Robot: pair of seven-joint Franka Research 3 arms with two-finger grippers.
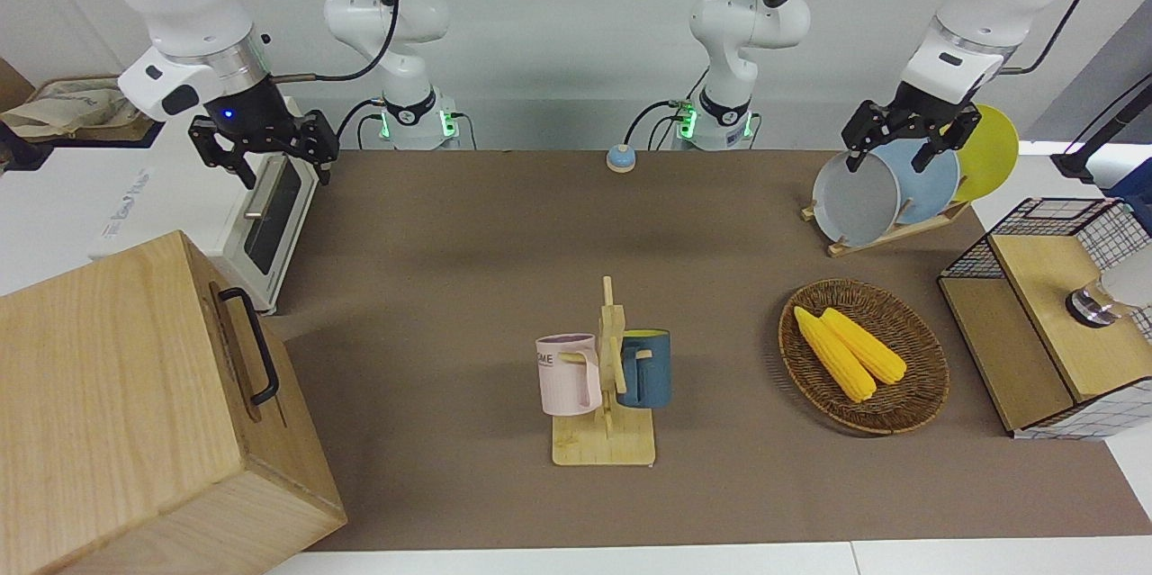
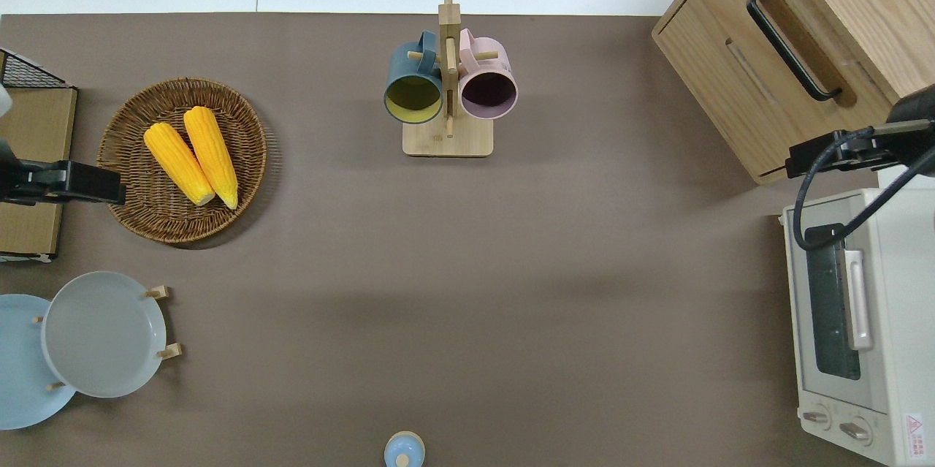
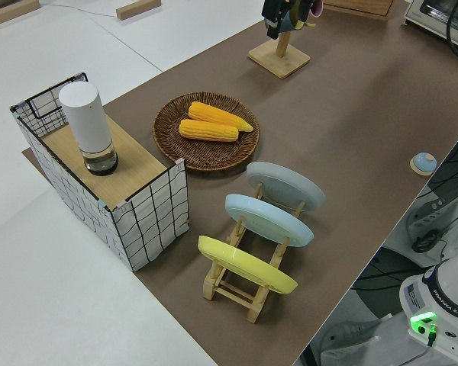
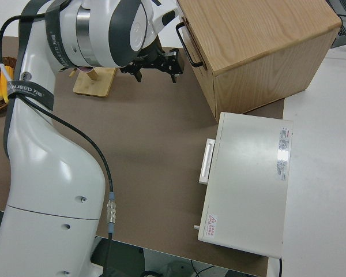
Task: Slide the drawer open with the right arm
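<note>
Currently approach phase, judging by the layout. Front view: right gripper hangs up by the oven, fingers spread, holding nothing; drawer shut in the box, which sits beside the oven, farther from the robots, at the right arm's end. Left arm parked. Overhead: handle untouched, gripper well short of it. Right side view: jaws apart, near the box's front. Next: lower, straddle handle, clamp, pull.
</note>
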